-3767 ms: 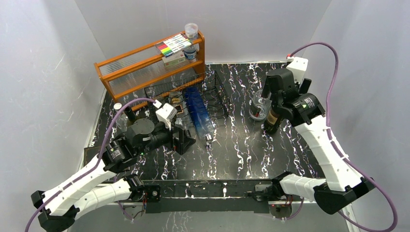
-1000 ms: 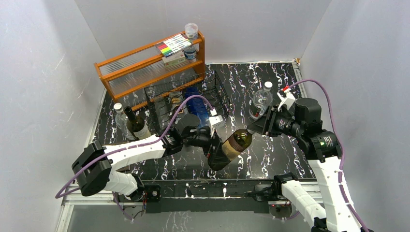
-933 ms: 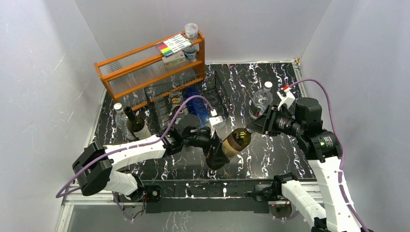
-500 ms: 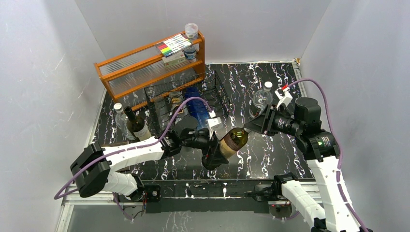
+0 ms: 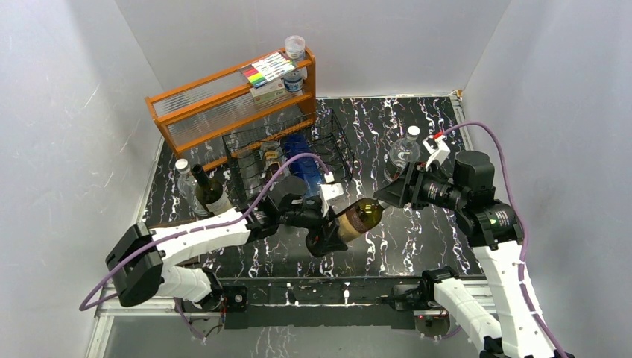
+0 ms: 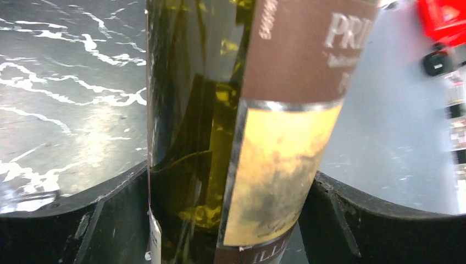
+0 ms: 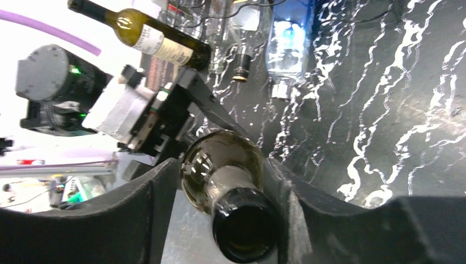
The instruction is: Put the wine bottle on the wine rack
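The wine bottle [image 5: 358, 216], dark green glass with a tan and brown label, hangs tilted above the table's middle, held by my left gripper alone. My left gripper [image 5: 330, 233] is shut on its lower body; in the left wrist view both black fingers [image 6: 118, 220] press the bottle [image 6: 275, 165]. My right gripper [image 5: 384, 197] is opening at the neck end; in the right wrist view the fingertips [image 7: 165, 181] touch the shoulder [image 7: 220, 159]. The black wire wine rack [image 5: 335, 142] stands behind, with a blue bottle [image 5: 302, 160] lying in it.
An orange wooden shelf [image 5: 223, 104] with boxes and jars stands behind the rack. A second wine bottle [image 5: 209, 192] and a clear capped bottle [image 5: 183, 175] stand left of the rack. A clear water bottle [image 5: 402, 151] stands at the right, behind my right gripper.
3.8 s ago my right gripper was open at the upright bottle at the right and my left arm was away. Since then the left gripper has taken the body; it now holds the bottle further left and nearer the front.
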Available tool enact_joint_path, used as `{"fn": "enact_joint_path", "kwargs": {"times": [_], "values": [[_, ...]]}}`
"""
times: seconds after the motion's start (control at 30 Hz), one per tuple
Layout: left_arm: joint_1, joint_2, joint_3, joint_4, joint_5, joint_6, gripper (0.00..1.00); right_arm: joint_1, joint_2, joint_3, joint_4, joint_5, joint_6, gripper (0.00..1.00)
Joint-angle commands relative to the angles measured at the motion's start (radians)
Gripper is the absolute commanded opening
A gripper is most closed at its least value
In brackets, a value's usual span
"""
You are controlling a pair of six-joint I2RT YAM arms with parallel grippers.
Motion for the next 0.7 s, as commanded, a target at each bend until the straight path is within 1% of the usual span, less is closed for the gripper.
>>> {"fn": "enact_joint_path", "kwargs": {"times": [0.0,0.07,0.2,0.3,0.43,0.67], "values": [[-0.005,-0.128,0.094,-0.116,-0.099,0.269,0.0,-0.002,-0.013,0.015,0.024,-0.036,-0.088,0.75],[-0.005,-0.169,0.1,-0.114,-0.14,0.351,0.0,-0.002,-0.013,0.01,0.032,-0.073,-0.109,0.83],[-0.005,-0.232,0.106,-0.105,-0.203,0.55,0.0,-0.002,0.0,0.041,0.02,-0.093,-0.167,0.88],[-0.005,-0.262,0.108,-0.105,-0.254,0.723,0.0,-0.002,0.026,0.082,-0.009,-0.068,-0.201,0.89],[-0.005,-0.275,0.12,-0.111,-0.311,0.911,0.0,-0.002,0.062,0.108,-0.026,-0.099,-0.236,0.89],[-0.005,-0.268,0.131,-0.094,-0.429,1.143,0.0,-0.002,0.053,0.133,-0.029,-0.151,-0.248,0.89]]}}
